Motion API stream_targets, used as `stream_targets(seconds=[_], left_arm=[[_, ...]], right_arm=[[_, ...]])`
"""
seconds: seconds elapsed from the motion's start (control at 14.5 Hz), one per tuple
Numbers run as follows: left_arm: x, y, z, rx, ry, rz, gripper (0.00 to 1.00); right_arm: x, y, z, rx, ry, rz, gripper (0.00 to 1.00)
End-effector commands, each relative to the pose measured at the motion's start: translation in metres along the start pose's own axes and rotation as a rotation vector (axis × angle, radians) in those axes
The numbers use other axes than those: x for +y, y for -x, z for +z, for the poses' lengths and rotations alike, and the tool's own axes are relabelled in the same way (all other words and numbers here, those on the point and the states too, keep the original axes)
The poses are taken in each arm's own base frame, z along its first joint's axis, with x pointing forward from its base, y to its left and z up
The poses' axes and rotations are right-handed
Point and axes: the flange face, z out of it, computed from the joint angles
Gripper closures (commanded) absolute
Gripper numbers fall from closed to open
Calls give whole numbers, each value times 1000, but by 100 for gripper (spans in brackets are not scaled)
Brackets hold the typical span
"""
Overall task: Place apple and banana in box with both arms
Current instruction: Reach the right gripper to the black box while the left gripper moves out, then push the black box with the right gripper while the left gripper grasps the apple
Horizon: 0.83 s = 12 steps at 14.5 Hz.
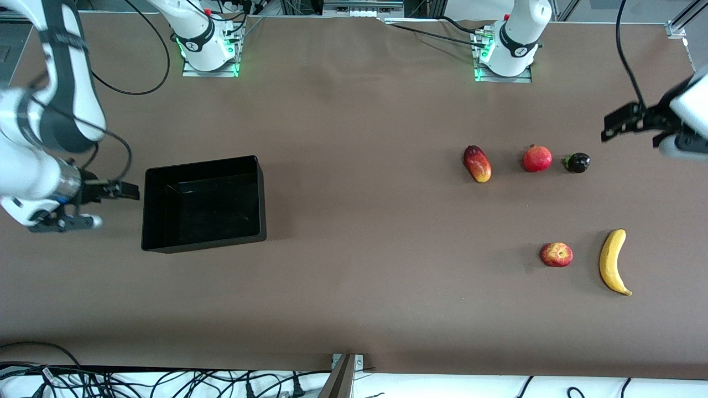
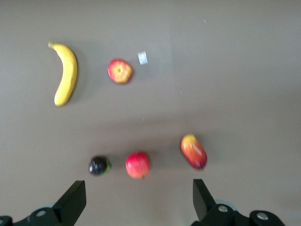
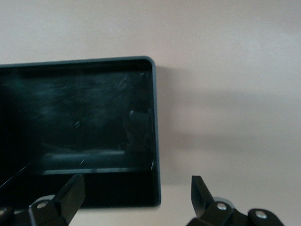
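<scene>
The main risk is a wrong pick — the pomegranate (image 1: 537, 158) and mango (image 1: 477, 163) sit at about 12 and 11 o'clock from the apple (image 1: 556, 255), with the banana (image 1: 613, 262) at its 3 o'clock. The left gripper (image 1: 622, 122) hovers over the fruit, wide open and empty; the right gripper (image 1: 119, 190) moves beside the empty box (image 1: 202, 163), equally spread.

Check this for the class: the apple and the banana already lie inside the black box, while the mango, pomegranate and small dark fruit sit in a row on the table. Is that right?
Not quite. The apple and the banana still lie on the table, side by side; the black box holds nothing, as the front view shows. The mango, pomegranate and small dark fruit do sit in a row.
</scene>
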Motion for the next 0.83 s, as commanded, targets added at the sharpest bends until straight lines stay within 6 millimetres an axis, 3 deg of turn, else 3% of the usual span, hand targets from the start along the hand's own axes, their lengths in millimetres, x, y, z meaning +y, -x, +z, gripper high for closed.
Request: stream_targets(seconds=[0.0, 0.21, 0.34, 0.48, 0.55, 0.69, 0.76], left_arm=[[-20, -41, 44, 60, -10, -19, 0], [-29, -80, 105, 91, -11, -33, 0], [-40, -108, 168, 104, -20, -44, 0], [-44, -129, 228, 125, -35, -44, 0], [-47, -137, 262, 124, -41, -43, 0], [-53, -145, 308, 140, -52, -47, 0], [-57, -146, 319, 148, -59, -48, 0]], right_arm=[[16, -5, 40, 14, 1, -2, 0], [17, 8, 86, 32, 2, 4, 0], [21, 19, 108, 33, -2, 17, 4], [21, 25, 118, 18, -18, 30, 30], [20, 27, 122, 10, -22, 32, 50], [20, 28, 124, 5, -29, 40, 100], [20, 28, 123, 6, -30, 47, 100]])
